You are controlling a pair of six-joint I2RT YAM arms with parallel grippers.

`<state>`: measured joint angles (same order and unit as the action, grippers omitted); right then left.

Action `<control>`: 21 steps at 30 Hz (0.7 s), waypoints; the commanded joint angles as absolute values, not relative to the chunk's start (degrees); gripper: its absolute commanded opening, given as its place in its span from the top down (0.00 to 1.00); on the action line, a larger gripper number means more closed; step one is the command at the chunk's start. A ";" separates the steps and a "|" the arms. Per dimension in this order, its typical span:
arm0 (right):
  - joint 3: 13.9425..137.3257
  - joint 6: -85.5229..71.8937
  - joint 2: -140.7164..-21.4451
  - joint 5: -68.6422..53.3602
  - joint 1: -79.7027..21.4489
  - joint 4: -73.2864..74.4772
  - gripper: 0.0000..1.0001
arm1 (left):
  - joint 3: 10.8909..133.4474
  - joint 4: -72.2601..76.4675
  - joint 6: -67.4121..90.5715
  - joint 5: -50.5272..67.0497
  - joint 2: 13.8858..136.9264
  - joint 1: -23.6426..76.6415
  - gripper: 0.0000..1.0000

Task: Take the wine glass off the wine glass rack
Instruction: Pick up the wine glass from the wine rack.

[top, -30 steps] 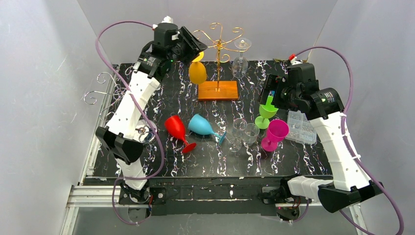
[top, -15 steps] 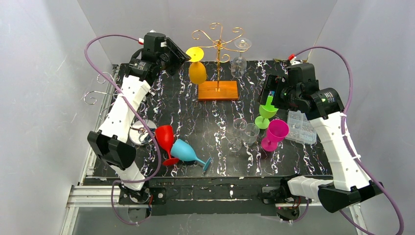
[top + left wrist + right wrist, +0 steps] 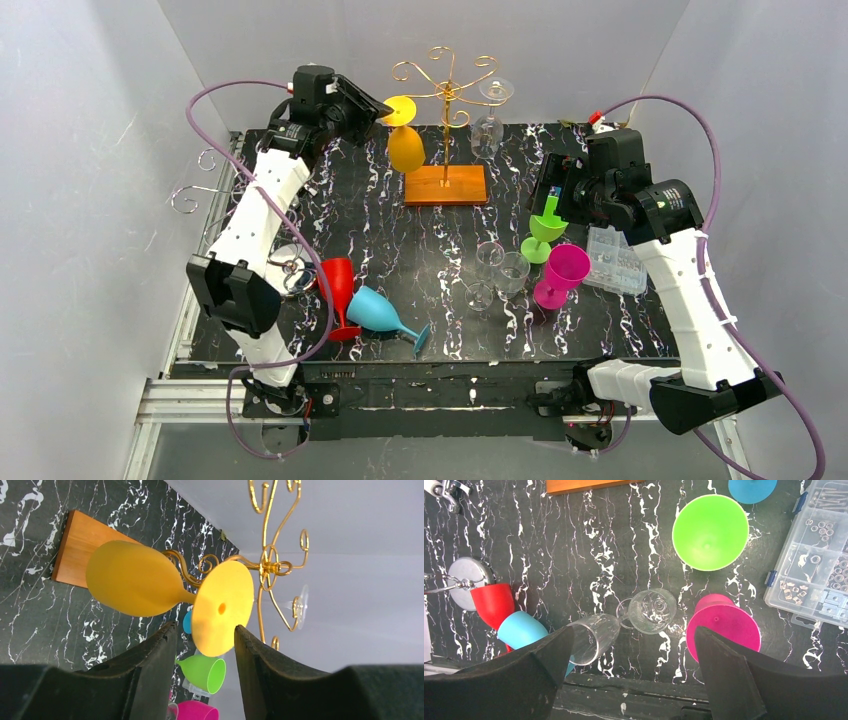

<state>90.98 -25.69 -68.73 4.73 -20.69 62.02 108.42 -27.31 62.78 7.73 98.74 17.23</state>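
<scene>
Now left gripper [image 3: 205, 626] partly open, holding nothing; yellow wine glass [image 3: 135, 585] foot just ahead of it

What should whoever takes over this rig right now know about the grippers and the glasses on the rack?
Left gripper: open, fingers either side of the yellow glass foot, no grip visible.
Right gripper: open, empty, over the table.
The yellow glass hangs upside down on the gold rack; a clear glass hangs on its other side.
Done: approach to the foot.
Left: close on the foot, slide the glass off its hook.
</scene>
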 commanded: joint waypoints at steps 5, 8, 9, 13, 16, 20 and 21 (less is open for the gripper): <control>93.18 -25.49 -68.33 5.45 -20.57 61.94 0.00 | 106.63 -25.39 65.63 8.90 98.88 16.72 0.60; 92.99 -25.64 -68.36 5.49 -20.57 61.79 0.00 | 105.67 -24.18 66.58 9.62 98.74 16.57 0.67; 93.07 -25.61 -68.38 5.53 -20.57 61.71 0.00 | 105.37 -23.64 66.95 9.87 98.69 16.58 0.69; 93.24 -25.66 -68.46 5.72 -20.57 61.63 0.00 | 105.20 -23.06 67.43 10.33 98.60 16.44 0.76; 93.09 -25.75 -68.47 5.72 -20.57 61.61 0.00 | 104.66 -22.15 68.31 10.99 98.35 16.28 0.83; 92.83 -25.80 -68.47 5.87 -20.57 61.61 0.00 | 103.96 -21.09 69.35 11.35 97.64 16.23 0.89; 92.82 -25.82 -68.47 5.89 -20.57 61.55 0.00 | 103.86 -20.94 69.60 11.60 97.57 16.11 0.91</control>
<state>90.98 -25.69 -68.73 5.04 -20.69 62.06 104.77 -22.09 68.62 10.35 99.66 16.60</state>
